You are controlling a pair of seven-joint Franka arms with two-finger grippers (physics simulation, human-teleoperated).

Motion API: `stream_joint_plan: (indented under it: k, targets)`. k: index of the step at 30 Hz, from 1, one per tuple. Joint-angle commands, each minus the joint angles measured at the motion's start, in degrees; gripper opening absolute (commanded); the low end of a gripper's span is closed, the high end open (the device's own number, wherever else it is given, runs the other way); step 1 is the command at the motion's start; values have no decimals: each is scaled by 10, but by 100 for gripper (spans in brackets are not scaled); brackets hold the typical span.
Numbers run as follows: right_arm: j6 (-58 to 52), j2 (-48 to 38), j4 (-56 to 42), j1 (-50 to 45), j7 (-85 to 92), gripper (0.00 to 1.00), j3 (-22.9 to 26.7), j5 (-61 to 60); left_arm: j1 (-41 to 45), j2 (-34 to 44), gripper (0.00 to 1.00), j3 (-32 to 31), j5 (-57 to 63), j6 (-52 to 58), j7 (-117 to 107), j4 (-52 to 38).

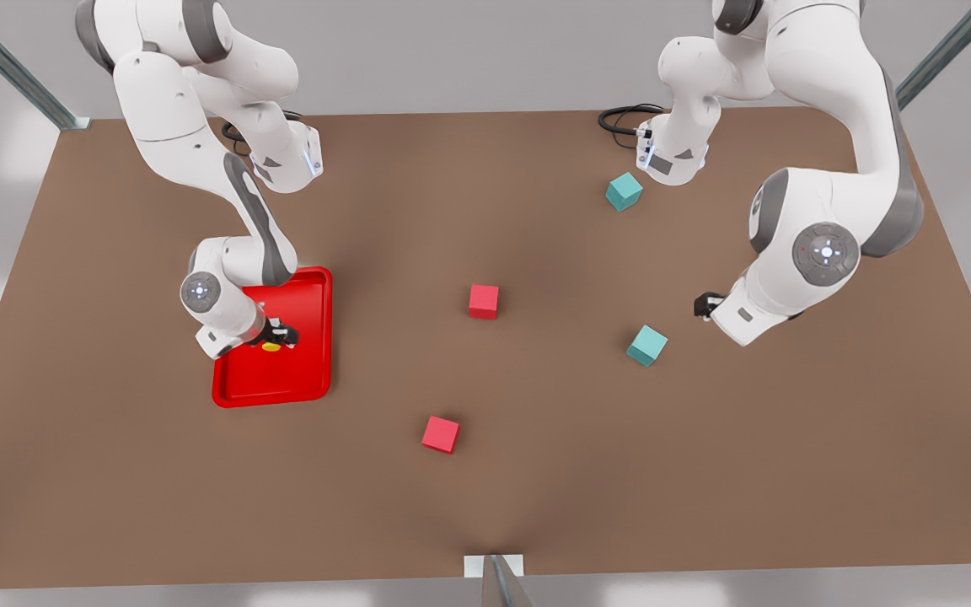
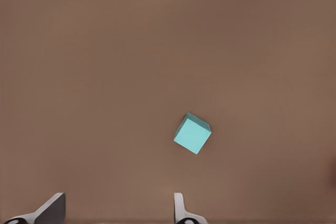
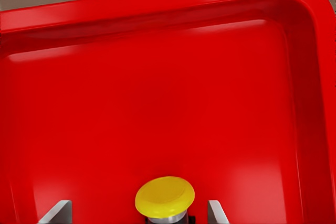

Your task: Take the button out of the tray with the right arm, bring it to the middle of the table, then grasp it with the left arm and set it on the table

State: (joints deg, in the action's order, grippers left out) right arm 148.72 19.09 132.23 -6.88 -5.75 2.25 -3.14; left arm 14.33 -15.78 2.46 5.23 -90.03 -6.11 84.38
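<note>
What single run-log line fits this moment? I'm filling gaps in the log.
right claw: open, straddling button in tray | left claw: open, waiting above table near teal cube

The tiny push-button with a round yellow cap (image 3: 165, 196) is sitting inside the flat glossy red rectangular tray with a low raised rim (image 1: 310, 291), with its cap facing up. The right gripper (image 1: 276, 337) is hanging over the tray, and its two fingers (image 3: 56, 212) are standing open on either side of the button.
</note>
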Motion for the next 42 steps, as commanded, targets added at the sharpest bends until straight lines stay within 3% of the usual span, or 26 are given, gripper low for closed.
stream_joint_plan:
  k: [1, 8, 12, 13, 18, 19, 23, 28, 34, 42]
  targets:
    - [-1, -3, 5, 0, 10, 97, 0, -1, 0, -1, 100, 0, 0, 0, -1, -1]
    - [-15, -17, 58, 6, 11, 96, 0, -1, 0, -5, 100, 0, 0, 0, -2, -1]
    - [-12, -14, 58, 9, 11, 87, 0, -1, 0, -5, 100, 1, 0, 0, -2, 0]
    - [-11, -13, 58, 10, 11, 83, 0, -1, 0, -5, 100, 0, 0, 0, -1, 0]
    - [-11, -14, 51, 11, 29, 41, 0, -1, 0, -5, 100, 0, 0, 1, -1, -1]
    - [-11, -14, 51, 11, 29, 39, 0, -1, 0, -5, 100, 0, 0, 1, -1, 0]
    - [-35, -28, 33, 4, 29, 38, 0, 1, 0, -5, 100, 0, 0, 0, -1, 0]
    - [-316, -51, -209, -22, -33, 38, -52, 2, 0, -5, 100, 1, 0, 1, -1, 0]
    - [-320, -27, -295, -147, -184, 38, -53, 2, 0, -5, 100, 0, 0, 0, -1, 0]
    - [-321, 147, -501, -301, -454, 38, -53, -3, 0, -5, 100, 1, 0, 2, -1, 0]
